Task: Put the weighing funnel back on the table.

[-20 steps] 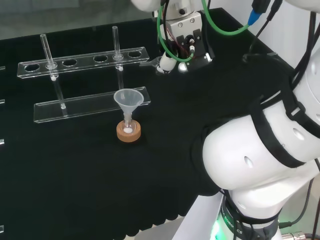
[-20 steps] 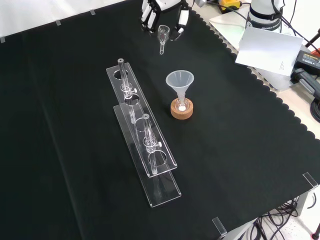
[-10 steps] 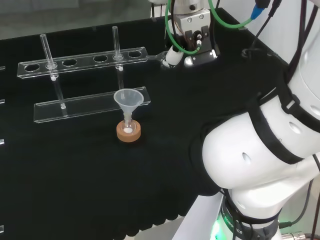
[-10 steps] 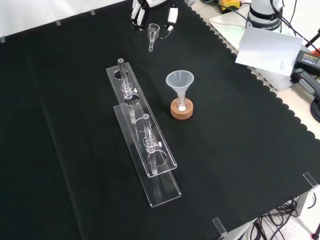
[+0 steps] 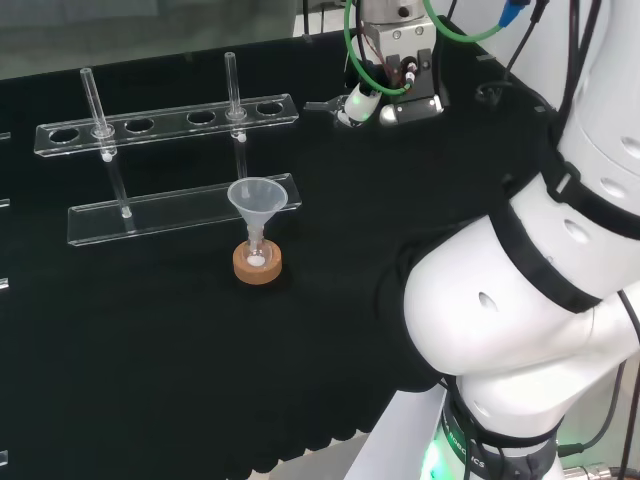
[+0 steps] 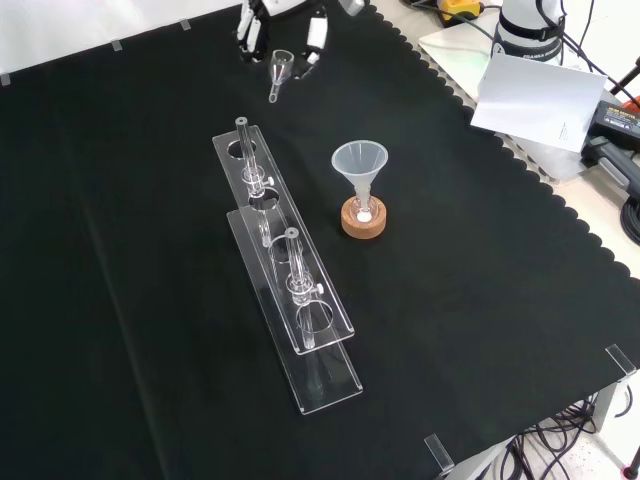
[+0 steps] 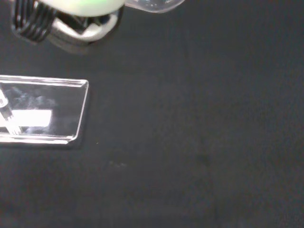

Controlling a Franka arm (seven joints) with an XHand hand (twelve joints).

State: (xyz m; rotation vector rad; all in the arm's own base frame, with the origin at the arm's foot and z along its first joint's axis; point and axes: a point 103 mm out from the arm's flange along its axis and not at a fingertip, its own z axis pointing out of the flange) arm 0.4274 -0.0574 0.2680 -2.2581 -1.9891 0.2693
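The weighing funnel, a small clear scoop with a short stem, hangs above the cloth near the far edge in the front view. The black and white hand is shut on it, with fingers curled at both sides of its cup. In the head view the hand sits beyond the rack's right end, and the weighing funnel's stem pokes out to its left. In the wrist view a clear rim of the weighing funnel shows beside a blurred part of the hand.
The big funnel stands in a small flask on a cork ring mid-cloth. A clear two-tier tube rack with two upright tubes lies to its left in the front view. The arm's white links stand at the head view's right.
The hand has carried the weighing funnel leftward along the far edge in the front view, farther and to the right in the head view. The big funnel and rack have stayed put.
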